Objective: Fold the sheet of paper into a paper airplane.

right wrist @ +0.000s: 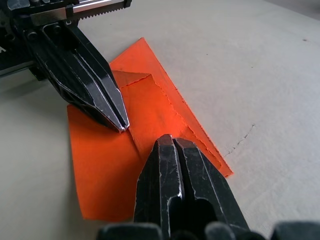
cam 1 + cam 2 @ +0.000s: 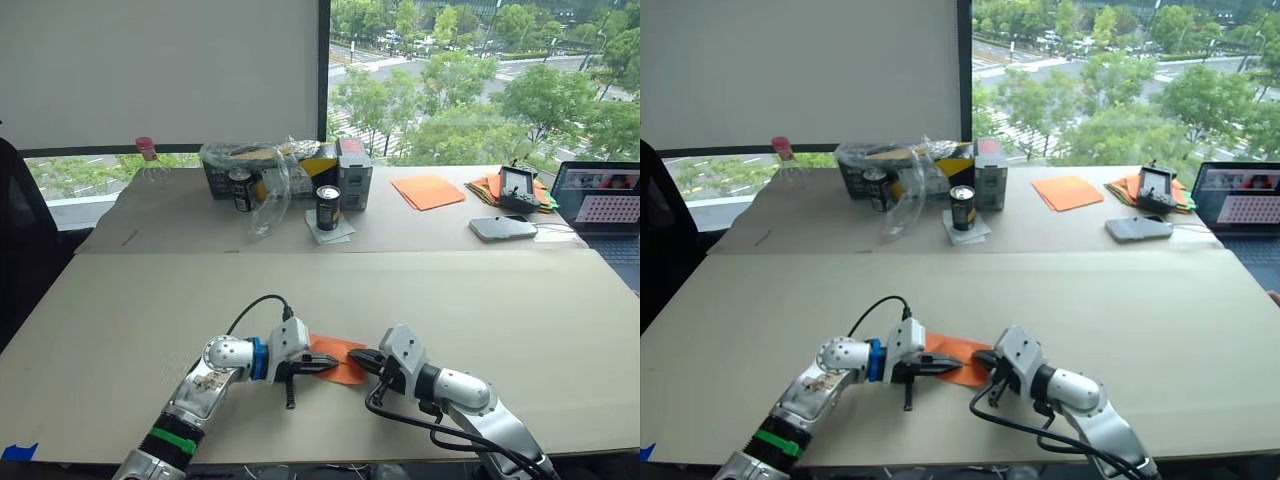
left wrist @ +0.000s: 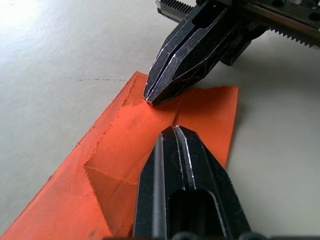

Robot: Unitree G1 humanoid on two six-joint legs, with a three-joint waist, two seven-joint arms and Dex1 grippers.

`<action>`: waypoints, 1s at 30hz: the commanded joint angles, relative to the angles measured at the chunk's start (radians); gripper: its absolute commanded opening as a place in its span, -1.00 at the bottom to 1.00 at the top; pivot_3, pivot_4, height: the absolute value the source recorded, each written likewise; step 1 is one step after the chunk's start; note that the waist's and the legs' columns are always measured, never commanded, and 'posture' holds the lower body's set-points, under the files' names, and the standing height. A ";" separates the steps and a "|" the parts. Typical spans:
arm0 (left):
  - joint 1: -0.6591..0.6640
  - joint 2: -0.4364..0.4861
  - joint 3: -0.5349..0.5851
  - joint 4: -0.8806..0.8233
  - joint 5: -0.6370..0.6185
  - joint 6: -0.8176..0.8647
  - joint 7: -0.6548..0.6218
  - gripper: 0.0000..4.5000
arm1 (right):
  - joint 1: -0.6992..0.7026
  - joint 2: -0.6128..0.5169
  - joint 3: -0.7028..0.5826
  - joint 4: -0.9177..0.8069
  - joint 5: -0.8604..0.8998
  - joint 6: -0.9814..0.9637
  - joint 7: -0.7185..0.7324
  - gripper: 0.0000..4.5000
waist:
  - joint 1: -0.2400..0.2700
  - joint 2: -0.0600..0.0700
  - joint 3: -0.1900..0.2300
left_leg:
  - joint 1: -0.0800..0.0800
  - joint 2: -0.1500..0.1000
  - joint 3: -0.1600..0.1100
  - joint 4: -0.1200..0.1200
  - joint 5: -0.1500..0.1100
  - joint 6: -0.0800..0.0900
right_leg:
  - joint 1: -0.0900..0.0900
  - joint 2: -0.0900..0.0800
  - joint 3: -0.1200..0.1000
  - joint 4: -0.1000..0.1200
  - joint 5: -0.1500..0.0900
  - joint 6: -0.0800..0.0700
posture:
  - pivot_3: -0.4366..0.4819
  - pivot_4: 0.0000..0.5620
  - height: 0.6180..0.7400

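I am watching the thin bright-orange creased sheet of paper (image 2: 338, 359), folded into a narrower layered strip, lying flat on the pale table (image 2: 420, 290) at lower centre of the head view, its long axis running between my two arms; the left gripper (image 2: 329, 365) and right gripper (image 2: 356, 357) are pointing tip to tip across it, both with fingers pinched closed on nothing. Both tips are resting on or just above the paper, the left one at the central crease and the right one beside it, so I judge either arm could be pressing the next fold.

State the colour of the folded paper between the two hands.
Bright orange, the sheet of paper; clearest in the left wrist view.
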 commanded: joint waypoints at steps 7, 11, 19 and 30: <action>0.087 0.046 0.155 -0.093 -0.130 0.089 0.047 -1.00 | -0.008 0.001 0.038 0.092 -0.032 0.025 0.020 -0.98 | 0.002 0.000 0.000 | 0.000 0.000 0.000 0.000 0.000 0.000 | -0.002 0.000 0.000 0.000 0.000 0.000 | -0.05 -0.47 -0.14; 0.105 0.035 0.199 -0.118 -0.185 0.102 0.065 -1.00 | -0.016 0.001 0.043 0.102 -0.035 0.022 0.025 -0.98 | 0.002 0.000 0.000 | -0.001 0.000 0.000 0.000 0.000 0.000 | -0.006 0.000 0.001 0.000 0.000 0.000 | -0.05 -0.47 -0.14; 0.059 -0.001 0.108 -0.090 -0.142 0.064 0.047 -1.00 | -0.025 0.002 0.054 0.109 -0.045 0.020 0.028 -0.98 | 0.001 -0.001 0.000 | -0.001 0.000 0.000 0.000 0.000 0.000 | -0.006 0.000 0.001 0.000 0.000 -0.001 | -0.05 -0.47 -0.14; 0.061 0.041 0.066 0.077 -0.031 -0.045 0.065 -1.00 | -0.005 -0.013 0.047 0.093 -0.056 0.014 0.034 -0.98 | 0.003 -0.001 0.000 | -0.001 0.000 0.000 -0.001 0.000 0.000 | -0.006 0.000 0.001 0.000 0.000 -0.001 | -0.05 -0.47 -0.14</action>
